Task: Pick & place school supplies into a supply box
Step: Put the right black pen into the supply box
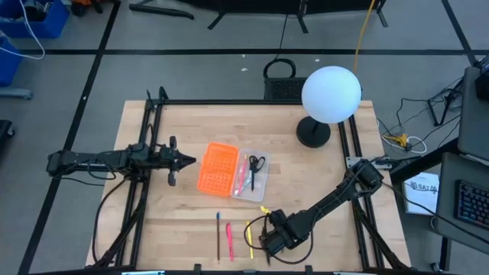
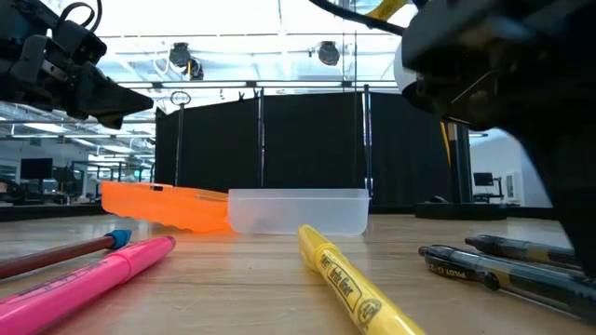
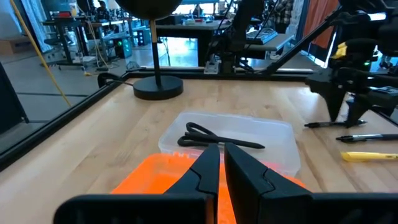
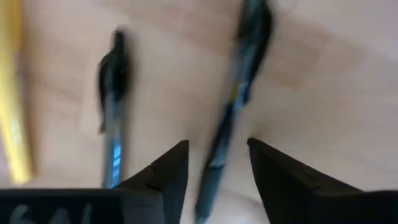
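A: Where is the right gripper [image 4: 214, 168]?

B: Low over the near edge of the table [image 1: 183, 221], right of the loose pens. In its wrist view the 2 fingers stand apart with a black pen [image 4: 233, 99] running between them. The jaws are open; I cannot see either finger touching it.

A: Anything beside that pen?

B: A 2nd black pen [image 4: 112, 118] just to one side, and a yellow marker [image 4: 15, 112] at the frame's edge. The low view shows the marker [image 2: 349, 284] lying flat in front, with the 2 black pens on its right.

A: And the left gripper [image 1: 182, 161]?

B: It hangs in the air just left of the orange piece [image 1: 215, 168], away from the pens. Its fingers [image 3: 208, 171] sit nearly together with a thin slit between them, closed on nothing.

A: Where is the box?

B: The clear box [image 1: 260, 186] sits mid-table, touching the orange piece's right side. The scissors [image 1: 256, 164] lie inside it, along with something pink [image 1: 243, 177].

A: What is outside the box?

B: Near the front edge, from the left: a brown pencil [image 1: 218, 237], a pink marker [image 1: 229, 238], then the yellow marker, then the black pens under the right arm. A white globe lamp [image 1: 331, 94] stands at the table's far right, well apart from it all.
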### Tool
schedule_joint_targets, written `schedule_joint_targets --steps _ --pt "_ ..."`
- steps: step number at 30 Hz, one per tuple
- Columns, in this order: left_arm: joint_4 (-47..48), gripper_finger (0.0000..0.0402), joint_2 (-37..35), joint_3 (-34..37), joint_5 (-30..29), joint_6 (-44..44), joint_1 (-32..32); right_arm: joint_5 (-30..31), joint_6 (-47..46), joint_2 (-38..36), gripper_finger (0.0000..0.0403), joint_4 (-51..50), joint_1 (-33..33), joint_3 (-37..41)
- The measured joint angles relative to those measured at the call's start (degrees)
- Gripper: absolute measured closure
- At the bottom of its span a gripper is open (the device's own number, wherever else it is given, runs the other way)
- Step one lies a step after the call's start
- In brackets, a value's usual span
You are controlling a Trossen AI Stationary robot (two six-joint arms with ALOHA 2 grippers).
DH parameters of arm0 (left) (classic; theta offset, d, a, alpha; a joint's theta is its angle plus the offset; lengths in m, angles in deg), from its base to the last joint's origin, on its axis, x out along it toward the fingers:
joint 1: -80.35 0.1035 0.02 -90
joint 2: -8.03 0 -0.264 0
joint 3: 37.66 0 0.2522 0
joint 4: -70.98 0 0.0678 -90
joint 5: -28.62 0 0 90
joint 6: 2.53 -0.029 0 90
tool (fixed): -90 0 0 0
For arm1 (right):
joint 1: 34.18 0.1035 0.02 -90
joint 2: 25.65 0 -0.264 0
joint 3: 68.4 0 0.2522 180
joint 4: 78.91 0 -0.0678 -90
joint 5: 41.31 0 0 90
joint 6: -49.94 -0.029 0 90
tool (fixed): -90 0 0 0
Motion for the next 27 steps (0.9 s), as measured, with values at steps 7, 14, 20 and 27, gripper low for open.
schedule_joint_targets --steps 7,14,20,27 --pt "0.0 0.0371 0.0 0.0 0.0 0.1 0.0 -1.1 3.2 0.1 0.0375 1.7 0.1 1.6" --pt "0.1 0.0371 0.0 0.0 0.2 0.4 0.0 0.9 2.4 -2.6 0.0372 -0.1 -0.3 1.7" --pt "0.5 0.0371 0.0 0.0 0.2 0.5 0.0 10.4 2.4 -8.4 0.0378 -3.1 -0.2 2.2" --pt "1.2 0.0371 0.0 0.0 0.2 0.6 0.0 17.8 0.6 -16.8 0.0378 -7.9 -0.4 2.0"
